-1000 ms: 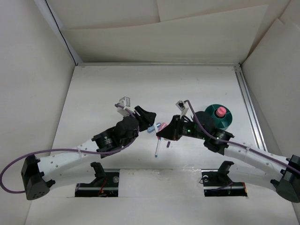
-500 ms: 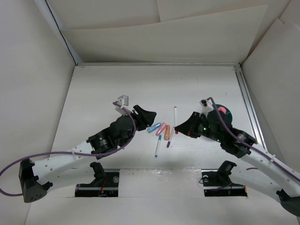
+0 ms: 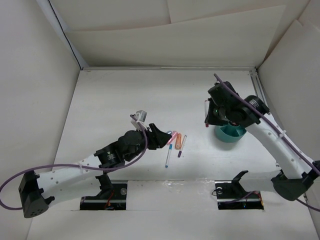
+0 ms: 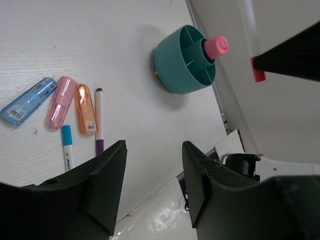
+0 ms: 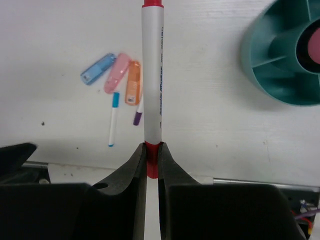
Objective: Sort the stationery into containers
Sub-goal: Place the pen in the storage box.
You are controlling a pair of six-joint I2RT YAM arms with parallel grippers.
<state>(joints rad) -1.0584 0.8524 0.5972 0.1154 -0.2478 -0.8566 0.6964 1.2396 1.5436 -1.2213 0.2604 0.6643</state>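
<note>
Bright, even white light fills the top view, and the pale table [image 3: 115, 100] and walls wash out toward the far corners. Shadows under both arms are soft and faint, and a small glossy glare sits at the near edge. In the left wrist view the teal cup [image 4: 182, 60] throws a soft shadow to its upper left, while the dark fingers [image 4: 105, 190] in the foreground are underexposed and blurry. In the right wrist view the white pen [image 5: 152, 75] is fairly sharp and the cup's rim slightly soft.

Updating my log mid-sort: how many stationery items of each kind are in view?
Short markers: 3 (blue marker, pink marker, orange marker)
Thin pens: 3 (blue-tipped pen, purple-tipped pen, red-tipped pen in right claw)
Glue stick: 1 (in teal cup)
Total: 7
</note>
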